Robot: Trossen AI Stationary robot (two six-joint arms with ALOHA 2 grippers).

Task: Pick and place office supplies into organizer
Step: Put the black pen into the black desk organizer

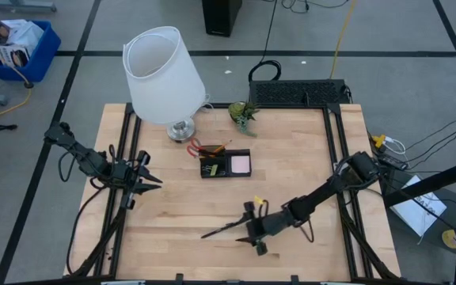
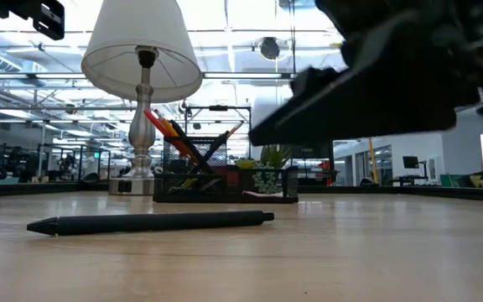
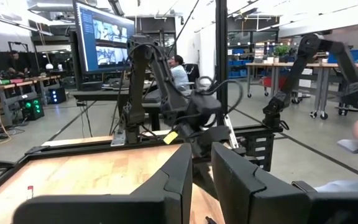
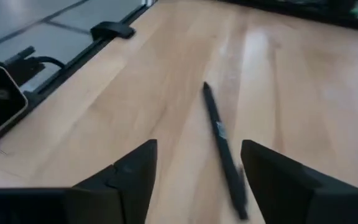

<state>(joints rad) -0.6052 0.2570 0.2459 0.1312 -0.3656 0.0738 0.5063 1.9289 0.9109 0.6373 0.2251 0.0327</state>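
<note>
A black pen (image 4: 224, 149) lies flat on the wooden table near its front edge, also seen in the high view (image 1: 222, 231) and the low view (image 2: 153, 222). My right gripper (image 4: 197, 180) hovers low over the pen's right end, open, fingers above it without touching. The organizer (image 1: 226, 165), a low black tray, sits mid-table and holds a pink sticky-note pad (image 1: 241, 163), orange pencils and red-handled scissors (image 1: 199, 148). My left gripper (image 3: 202, 180) waits at the table's left edge, a narrow gap between its fingers and nothing in it.
A white-shaded lamp (image 1: 163, 79) stands far left of the organizer. A small green plant (image 1: 243, 113) and a black wire rack (image 1: 298, 93) are at the far edge. Black frame rails (image 1: 335, 150) run along both sides. Bare wood lies around the pen.
</note>
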